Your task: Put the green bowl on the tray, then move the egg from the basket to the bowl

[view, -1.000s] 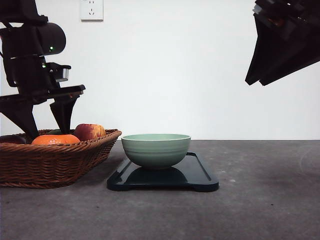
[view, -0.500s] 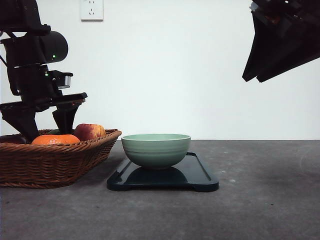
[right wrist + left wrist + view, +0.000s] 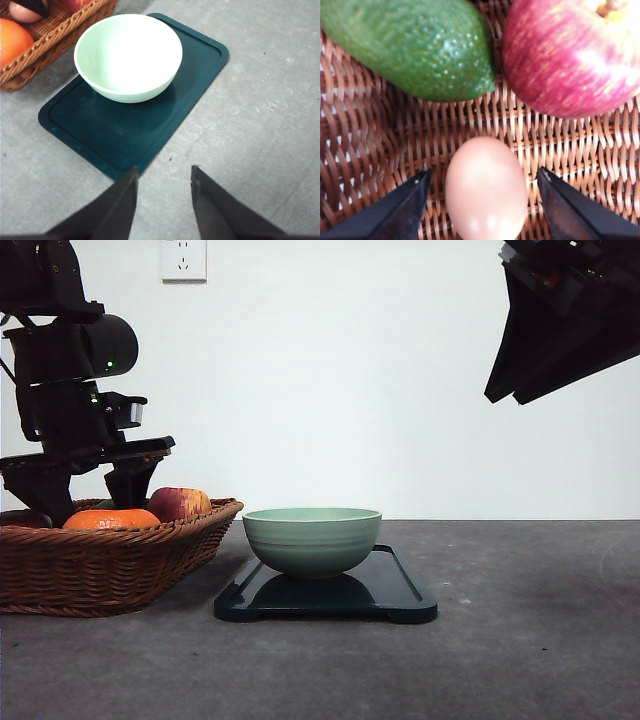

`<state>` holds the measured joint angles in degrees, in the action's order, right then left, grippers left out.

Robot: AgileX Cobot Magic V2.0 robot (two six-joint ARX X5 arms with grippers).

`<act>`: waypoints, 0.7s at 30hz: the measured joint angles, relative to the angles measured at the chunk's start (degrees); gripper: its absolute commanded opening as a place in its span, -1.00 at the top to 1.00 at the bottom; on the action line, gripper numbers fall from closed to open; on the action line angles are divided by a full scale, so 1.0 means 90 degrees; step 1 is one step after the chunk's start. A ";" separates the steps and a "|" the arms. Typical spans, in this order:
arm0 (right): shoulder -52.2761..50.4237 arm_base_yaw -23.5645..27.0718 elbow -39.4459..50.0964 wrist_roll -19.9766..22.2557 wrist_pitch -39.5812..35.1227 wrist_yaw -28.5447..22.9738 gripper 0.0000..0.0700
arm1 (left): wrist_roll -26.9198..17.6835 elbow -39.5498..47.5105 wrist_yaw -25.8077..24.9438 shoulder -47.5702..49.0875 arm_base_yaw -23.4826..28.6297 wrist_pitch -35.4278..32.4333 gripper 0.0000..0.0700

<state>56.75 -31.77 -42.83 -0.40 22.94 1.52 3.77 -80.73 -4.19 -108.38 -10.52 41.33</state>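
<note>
Since a second ago the left arm has shifted slightly over the basket [image 3: 110, 560], wrist housing a touch lower in the front view; bowl, tray and right arm sit as they were. Egg [image 3: 486, 188] lies on the wicker floor of the basket, pale tan, smooth, matte with a soft sheen, long axis running between the fingers. Left gripper [image 3: 485, 210] straddles it: jaws wide, one dark finger [image 3: 400, 210] on each side, a clear gap of weave showing on both, no contact yet. Just beyond the egg sit a pebbled green avocado [image 3: 415, 47] and a red-streaked apple [image 3: 570, 55], near but not touching it. An orange [image 3: 110, 519] rests nearer the basket's front. Green bowl [image 3: 312, 539] already stands upright and empty on the tray [image 3: 400, 595], toward the end nearest the basket, so the first step reads as done. Step in hand, by my judgement: the egg pick. Next move calls for a gentle, even close on the egg's flanks, then a straight lift clear of the apple and the rim before crossing to the bowl. Right gripper [image 3: 162, 200] hangs above bare table beside the tray, fingers apart, holding nothing.
</note>
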 measured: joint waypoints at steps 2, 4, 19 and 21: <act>0.0000 0.0000 0.0000 0.0000 0.0000 0.0000 0.40 | -0.0002 0.0000 0.0000 0.0000 0.0000 0.0004 0.24; 0.0000 0.0000 0.0000 -0.0002 0.0000 0.0000 0.40 | -0.0002 0.0000 0.0000 0.0000 -0.0002 0.0026 0.27; 0.0000 0.0000 0.0000 -0.0002 0.0000 0.0002 0.40 | 0.0001 -0.0233 0.0000 0.0000 -0.0002 0.0604 0.40; 0.0000 0.0000 0.0000 -0.0002 0.0000 0.0001 0.40 | 0.0001 -0.0399 0.0000 0.0000 -0.0002 0.0813 0.40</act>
<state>56.75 -31.77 -42.83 -0.43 22.94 1.52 3.77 -84.32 -4.19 -108.38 -10.55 48.64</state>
